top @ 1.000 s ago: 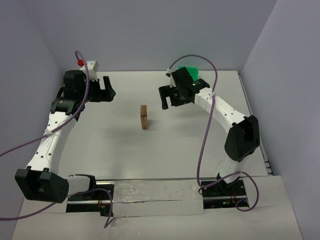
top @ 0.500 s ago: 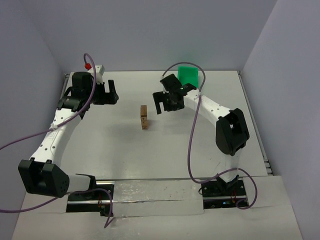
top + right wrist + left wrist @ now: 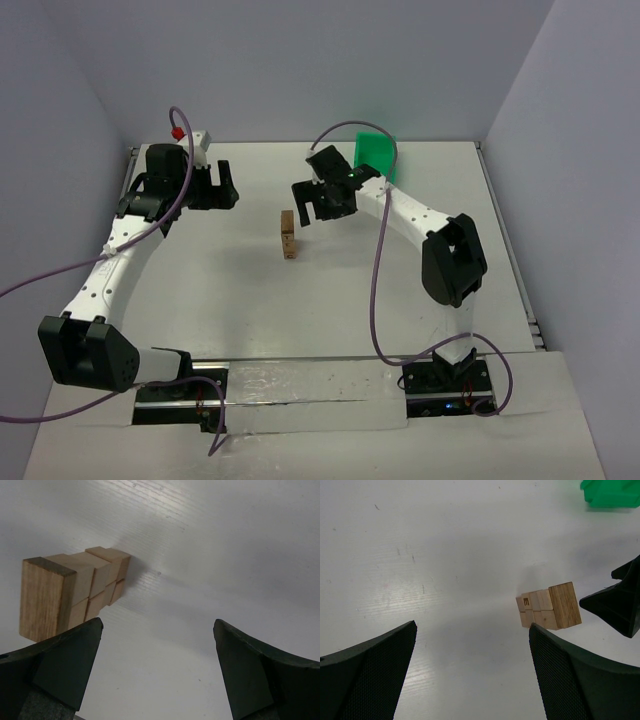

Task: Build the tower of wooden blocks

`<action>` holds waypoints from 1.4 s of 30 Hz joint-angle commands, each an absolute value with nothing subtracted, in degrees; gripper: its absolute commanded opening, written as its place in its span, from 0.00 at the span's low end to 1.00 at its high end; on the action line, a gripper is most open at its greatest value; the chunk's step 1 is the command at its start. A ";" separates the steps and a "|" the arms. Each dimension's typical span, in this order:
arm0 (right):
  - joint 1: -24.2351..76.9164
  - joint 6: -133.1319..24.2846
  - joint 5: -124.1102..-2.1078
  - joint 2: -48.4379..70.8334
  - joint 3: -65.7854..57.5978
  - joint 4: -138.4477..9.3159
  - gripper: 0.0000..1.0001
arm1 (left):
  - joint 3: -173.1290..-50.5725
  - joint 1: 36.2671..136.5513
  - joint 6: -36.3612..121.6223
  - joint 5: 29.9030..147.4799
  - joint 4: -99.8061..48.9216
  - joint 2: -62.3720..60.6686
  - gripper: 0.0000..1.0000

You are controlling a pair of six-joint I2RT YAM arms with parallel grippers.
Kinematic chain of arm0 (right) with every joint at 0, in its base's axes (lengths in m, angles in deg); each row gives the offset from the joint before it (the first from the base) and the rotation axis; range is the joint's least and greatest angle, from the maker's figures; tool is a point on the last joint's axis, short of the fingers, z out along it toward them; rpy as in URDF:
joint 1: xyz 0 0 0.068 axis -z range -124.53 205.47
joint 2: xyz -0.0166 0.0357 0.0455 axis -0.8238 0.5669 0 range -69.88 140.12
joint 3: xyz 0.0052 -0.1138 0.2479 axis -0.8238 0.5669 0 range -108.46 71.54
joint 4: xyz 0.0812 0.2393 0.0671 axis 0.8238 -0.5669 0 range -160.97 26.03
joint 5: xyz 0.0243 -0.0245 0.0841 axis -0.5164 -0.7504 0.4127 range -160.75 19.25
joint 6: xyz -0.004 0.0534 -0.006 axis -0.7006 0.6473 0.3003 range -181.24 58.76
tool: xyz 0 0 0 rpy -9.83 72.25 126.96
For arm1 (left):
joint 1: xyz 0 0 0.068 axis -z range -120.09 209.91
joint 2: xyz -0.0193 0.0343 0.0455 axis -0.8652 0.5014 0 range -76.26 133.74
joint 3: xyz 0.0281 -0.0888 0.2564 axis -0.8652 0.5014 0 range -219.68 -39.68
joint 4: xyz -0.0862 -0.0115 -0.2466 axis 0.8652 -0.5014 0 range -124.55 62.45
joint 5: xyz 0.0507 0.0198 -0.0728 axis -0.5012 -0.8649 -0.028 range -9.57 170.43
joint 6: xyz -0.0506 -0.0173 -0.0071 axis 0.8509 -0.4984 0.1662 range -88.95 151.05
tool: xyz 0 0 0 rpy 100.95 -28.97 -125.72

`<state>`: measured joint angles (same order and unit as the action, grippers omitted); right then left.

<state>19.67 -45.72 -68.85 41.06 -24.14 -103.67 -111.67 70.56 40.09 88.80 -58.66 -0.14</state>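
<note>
The tower, a narrow column of tan wood blocks several cubes tall, stands upright in the middle of the table. It also shows in the left wrist view and in the right wrist view. My left gripper is open and empty, hovering to the left of the tower. My right gripper is open and empty, just right of the tower's top, not touching it. No loose blocks are in view.
A green plastic bin stands at the back of the table behind the right arm; its corner shows in the left wrist view. White walls close the table at the back and sides.
My right gripper has moved left from near the green bin toward the tower. My left gripper moved slightly toward the front and shifted right, then held. The tower has not moved.
</note>
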 commanded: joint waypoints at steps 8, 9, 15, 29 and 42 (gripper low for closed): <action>18.47 -46.08 -68.74 42.09 -28.22 -103.78 1.00 | -112.64 70.46 41.07 90.10 -57.96 -0.41 0.99; 18.47 -46.04 -68.63 42.08 -28.12 -103.78 1.00 | -112.54 70.46 41.08 90.10 -57.96 -0.41 0.99; 18.15 -46.30 -67.94 41.79 -27.91 -103.57 1.00 | -112.64 70.46 41.34 90.27 -57.96 -0.37 0.99; 17.58 -46.91 -66.96 41.64 -28.29 -103.43 1.00 | -112.65 70.46 41.26 90.19 -57.96 -0.50 0.99; 17.48 -47.13 -66.88 41.28 -28.15 -103.22 1.00 | -112.37 70.46 41.25 90.27 -58.02 -0.69 0.99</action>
